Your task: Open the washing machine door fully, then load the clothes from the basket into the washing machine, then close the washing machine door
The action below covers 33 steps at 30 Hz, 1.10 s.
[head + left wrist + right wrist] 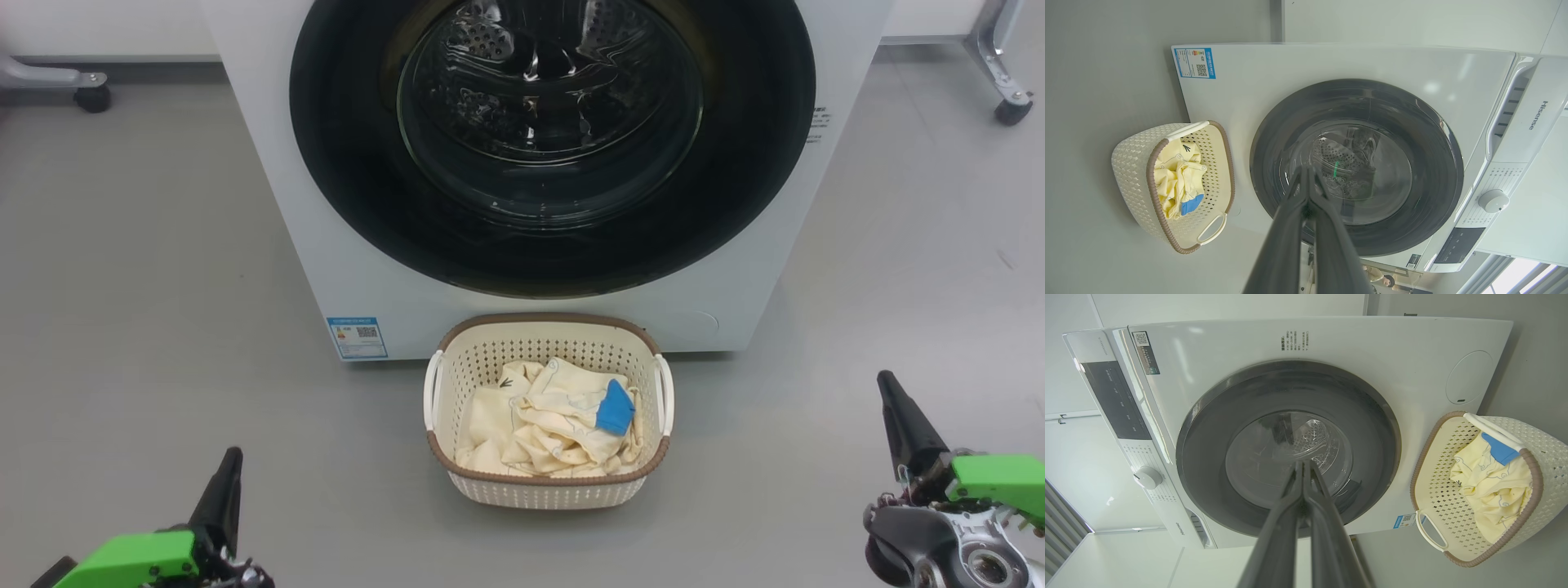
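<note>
The washing machine door (552, 147) is shut flush against the washing machine (367, 298), so the step in hand, as I read it, is the very first one: getting that door open; nothing of the task is done yet. The clothes (543, 425) lie heaped in the basket (547, 490), which stands on the floor (122, 327) just in front of the machine, below the door and about centred on it.

The left gripper (231, 459) hangs low at the left and the right gripper (888, 390) low at the right, both well apart from door and basket; the fingers (1290, 228) of each are pressed together and hold nothing, and each wrist view looks along them at the glass.

To do it well, the pull edge of the glossy black rim should be found first; no handle or recess can be made out, nor can I tell which side is hinged. The fingers will likely need to part, or to hook one tip behind the rim, and then follow the door's arc rather than pull straight back; a smooth rim could slip free. The basket sits close under the swing, so the arm should pass above it; the door should go fully back, leaving the mouth free for loading.
</note>
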Available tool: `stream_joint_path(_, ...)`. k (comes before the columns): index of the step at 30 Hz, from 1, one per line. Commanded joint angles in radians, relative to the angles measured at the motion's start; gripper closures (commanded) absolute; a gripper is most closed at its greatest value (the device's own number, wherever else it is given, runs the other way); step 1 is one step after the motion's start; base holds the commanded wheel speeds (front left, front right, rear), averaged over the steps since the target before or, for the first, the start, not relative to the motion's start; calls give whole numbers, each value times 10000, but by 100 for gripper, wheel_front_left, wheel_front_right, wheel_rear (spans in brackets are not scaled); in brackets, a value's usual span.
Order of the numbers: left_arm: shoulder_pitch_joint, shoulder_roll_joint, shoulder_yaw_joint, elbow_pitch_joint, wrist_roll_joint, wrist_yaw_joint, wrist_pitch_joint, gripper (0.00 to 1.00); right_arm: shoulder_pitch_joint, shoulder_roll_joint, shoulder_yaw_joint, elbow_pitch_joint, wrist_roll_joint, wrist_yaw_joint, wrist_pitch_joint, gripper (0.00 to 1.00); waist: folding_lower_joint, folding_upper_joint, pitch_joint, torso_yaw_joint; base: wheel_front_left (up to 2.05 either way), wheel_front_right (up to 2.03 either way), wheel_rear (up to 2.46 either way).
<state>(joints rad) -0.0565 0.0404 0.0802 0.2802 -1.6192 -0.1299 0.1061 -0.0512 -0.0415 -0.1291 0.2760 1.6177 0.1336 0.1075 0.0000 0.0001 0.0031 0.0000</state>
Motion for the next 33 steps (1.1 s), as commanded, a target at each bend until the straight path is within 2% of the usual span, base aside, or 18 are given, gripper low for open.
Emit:
stream_joint_path(1,-515,100,346,-354,115,-8,79,100,-567,-91,147,-313,-96,-29,62,100,0,-1,0,0,0,0,0)
stream_joint_path(33,-515,99,346,-354,116,-8,79,100,-568,-89,145,-312,-98,-29,64,100,0,-1,0,0,0,0,0)
